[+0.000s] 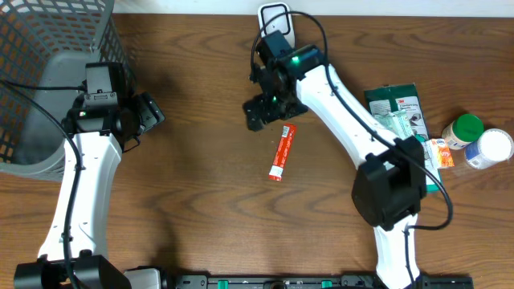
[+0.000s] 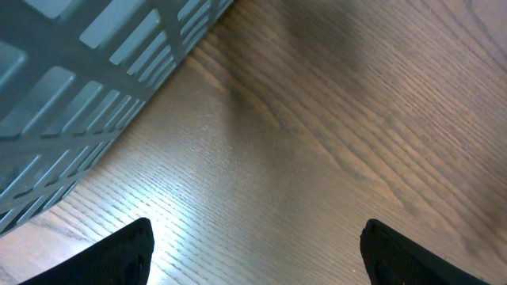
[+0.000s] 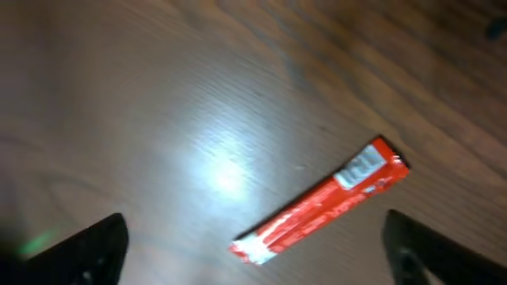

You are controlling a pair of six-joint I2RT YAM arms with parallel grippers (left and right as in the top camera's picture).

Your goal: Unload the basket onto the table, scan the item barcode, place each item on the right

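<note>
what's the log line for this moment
left gripper open, empty | right gripper open, empty | red sachet flat on table

Wooden table with red packet, basket, green pouch, 2 bottles

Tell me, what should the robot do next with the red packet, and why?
Probably lower the right hand to grasp it. It is open and empty, and the packet lies loose on the table below it, so it looks ready to pick up. The left hand is open and free.
</note>
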